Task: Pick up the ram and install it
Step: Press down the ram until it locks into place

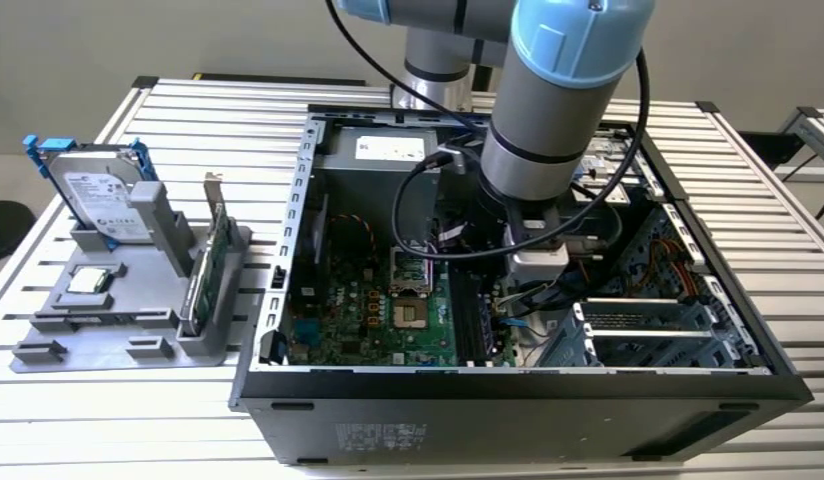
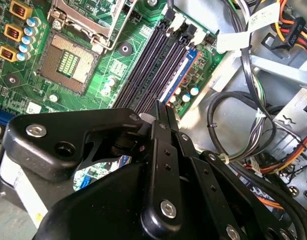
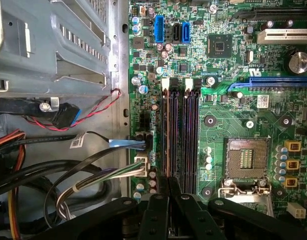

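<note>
Arm reaching down into the open computer case

On the exterior view's left, a green expansion card stands edge-on in the grey holder (image 1: 132,300) on the slatted metal bench (image 1: 65,420); rightward, the arm plunges into the black case (image 1: 519,400), its black gripper (image 2: 161,112) clenched, fingertips together above the motherboard's memory slots (image 3: 181,135).

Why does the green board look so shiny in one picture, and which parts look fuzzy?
In the second wrist view, light glares bright on the green board, while the black claw up close looks soft. In the first wrist view the board is evenly lit. In the exterior view the case front looks dark.
</note>
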{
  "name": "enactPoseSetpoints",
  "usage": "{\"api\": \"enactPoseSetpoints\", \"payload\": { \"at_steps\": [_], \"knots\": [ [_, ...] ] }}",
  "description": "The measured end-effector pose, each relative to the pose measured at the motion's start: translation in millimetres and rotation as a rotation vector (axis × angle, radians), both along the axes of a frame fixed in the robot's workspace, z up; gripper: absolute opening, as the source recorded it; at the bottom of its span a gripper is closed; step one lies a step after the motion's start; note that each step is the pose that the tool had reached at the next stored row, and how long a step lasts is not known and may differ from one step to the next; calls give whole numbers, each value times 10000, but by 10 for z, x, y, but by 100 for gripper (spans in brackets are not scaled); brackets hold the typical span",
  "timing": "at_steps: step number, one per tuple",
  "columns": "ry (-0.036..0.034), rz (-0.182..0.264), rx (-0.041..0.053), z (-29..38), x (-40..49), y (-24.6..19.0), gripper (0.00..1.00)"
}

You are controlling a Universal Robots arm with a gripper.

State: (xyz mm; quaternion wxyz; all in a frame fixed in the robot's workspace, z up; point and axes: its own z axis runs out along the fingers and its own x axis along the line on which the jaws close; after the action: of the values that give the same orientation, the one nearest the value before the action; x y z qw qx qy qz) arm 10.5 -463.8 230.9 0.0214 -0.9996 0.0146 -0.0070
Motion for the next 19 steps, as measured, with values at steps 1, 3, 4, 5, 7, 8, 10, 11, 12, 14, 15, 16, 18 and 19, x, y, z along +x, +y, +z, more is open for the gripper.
{"api": "enactPoseSetpoints", "payload": {
  "at_steps": [1, 3, 4, 5, 7, 8, 10, 11, 12, 14, 15, 16, 18, 19],
  "knots": [
    [0, 1, 2, -1, 1, 0, 0],
    [0, 2, 2, -3, 5, 0, 0],
    [0, 2, 2, -4, 8, 0, 0],
    [0, 1, 2, -4, 12, 0, 0],
    [0, -6, 2, -6, 14, 0, 0],
    [-1, -10, 2, -8, 14, 1, 0],
    [-1, -18, 5, -13, 15, 1, 0],
    [-1, -22, 6, -18, 15, 1, 0],
    [-1, -27, 5, -24, 15, 2, 0],
    [0, -39, 0, -30, 15, 1, 0],
    [0, -44, -1, -31, 15, 1, 0],
    [1, -49, -1, -31, 15, 1, 0],
    [-2, -58, 2, -42, 14, 1, 0],
    [-1, -58, 2, -46, 15, 1, 0]
  ]
}}
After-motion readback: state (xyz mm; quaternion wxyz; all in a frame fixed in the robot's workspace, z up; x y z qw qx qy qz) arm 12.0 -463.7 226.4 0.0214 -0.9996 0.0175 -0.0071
